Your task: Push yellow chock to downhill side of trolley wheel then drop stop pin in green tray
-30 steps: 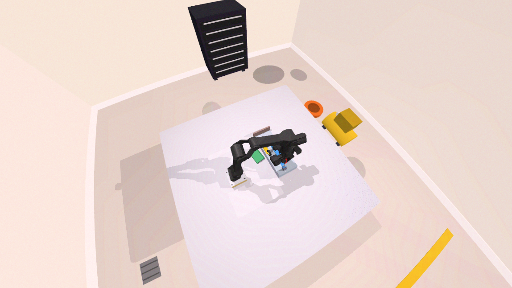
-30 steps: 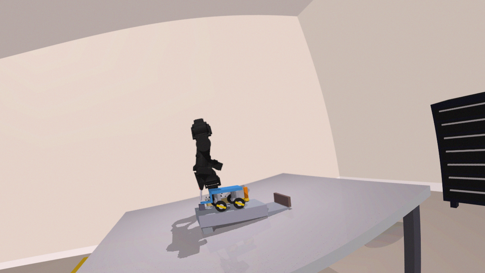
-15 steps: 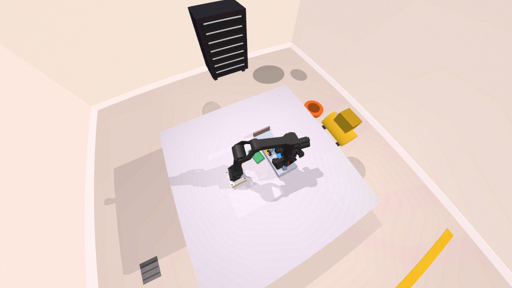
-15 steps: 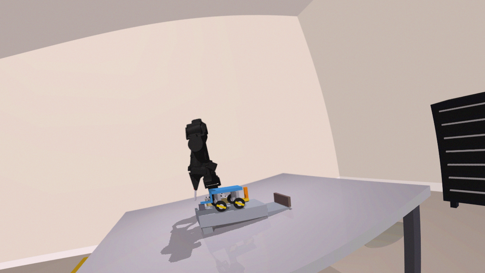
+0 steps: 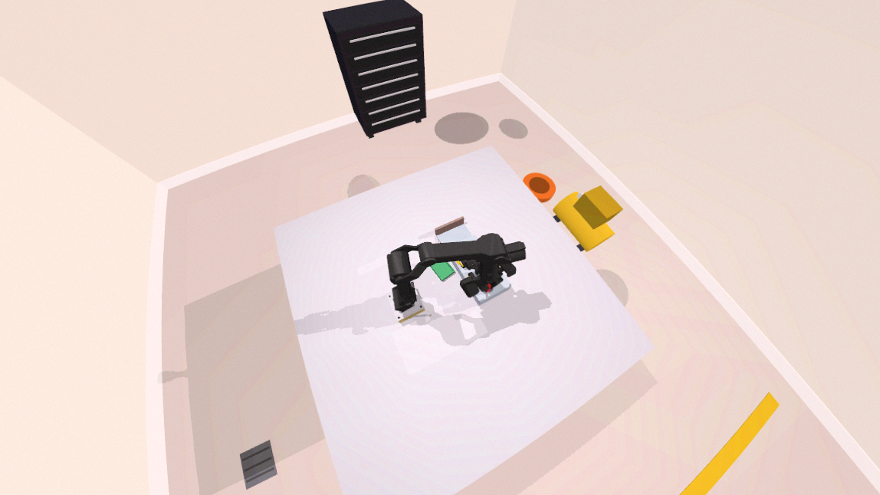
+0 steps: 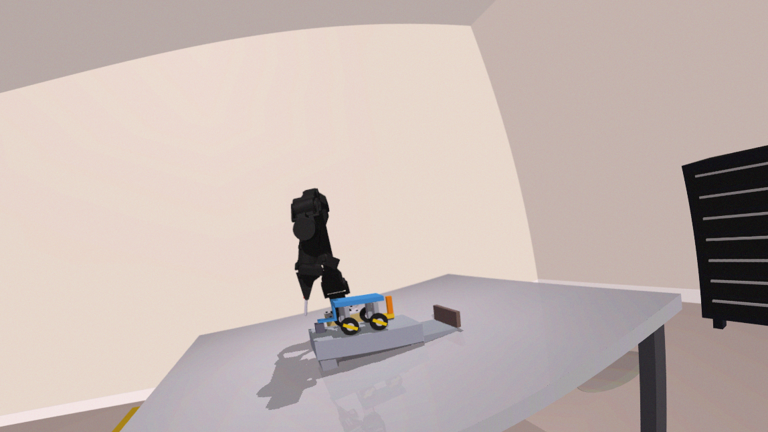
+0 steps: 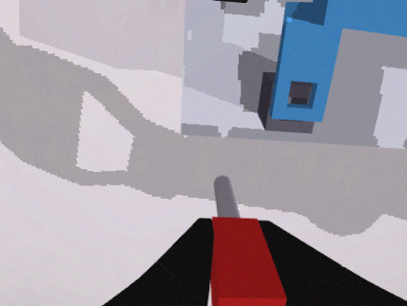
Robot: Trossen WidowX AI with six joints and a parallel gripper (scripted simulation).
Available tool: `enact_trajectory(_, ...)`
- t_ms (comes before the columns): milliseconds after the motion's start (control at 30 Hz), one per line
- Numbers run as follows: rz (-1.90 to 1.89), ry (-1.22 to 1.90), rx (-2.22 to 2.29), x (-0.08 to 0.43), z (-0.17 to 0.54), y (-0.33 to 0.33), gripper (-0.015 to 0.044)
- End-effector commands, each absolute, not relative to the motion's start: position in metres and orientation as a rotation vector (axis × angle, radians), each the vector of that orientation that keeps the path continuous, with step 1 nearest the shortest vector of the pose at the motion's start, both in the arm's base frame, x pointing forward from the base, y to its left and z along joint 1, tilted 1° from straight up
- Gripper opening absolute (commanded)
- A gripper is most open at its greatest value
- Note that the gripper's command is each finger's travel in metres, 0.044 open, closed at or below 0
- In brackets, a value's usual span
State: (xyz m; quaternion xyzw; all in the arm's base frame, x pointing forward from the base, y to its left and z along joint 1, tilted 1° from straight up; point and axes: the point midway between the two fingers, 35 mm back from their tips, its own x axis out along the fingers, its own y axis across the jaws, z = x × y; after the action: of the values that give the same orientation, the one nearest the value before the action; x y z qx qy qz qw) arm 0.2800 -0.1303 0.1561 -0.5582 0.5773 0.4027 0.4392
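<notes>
Exterior view: gripper point(image 5: 487, 283) point(image 6: 306, 297) point(image 7: 231, 232) clamped on stop pin point(image 5: 490, 286) point(image 6: 306, 307) point(image 7: 247, 266), left of trolley point(image 6: 358, 299) point(image 7: 304, 57). Pin judged light, rigid, smooth; head grip suitable.

Top: high, steeply down; exterior: low, sideways; wrist: close (all share ramp).

Blue trolley point(image 6: 358, 299) on grey ramp point(image 6: 370, 342), orange-handled chock point(image 6: 389, 305)

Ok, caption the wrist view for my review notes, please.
Black gripper grips the red-headed metal stop pin, its tip clear of the blue trolley's square hole.
</notes>
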Motion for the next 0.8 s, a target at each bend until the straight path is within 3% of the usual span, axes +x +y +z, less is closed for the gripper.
enact_trajectory(0,1.0,1.432,-1.387,0.267,0.155,-0.131,0.0)
enact_trajectory(367,1.003,1.435,-1.386,0.228,0.153,-0.131,0.0)
enact_trajectory(767,1.004,1.433,-1.384,0.23,0.148,-0.102,0.0)
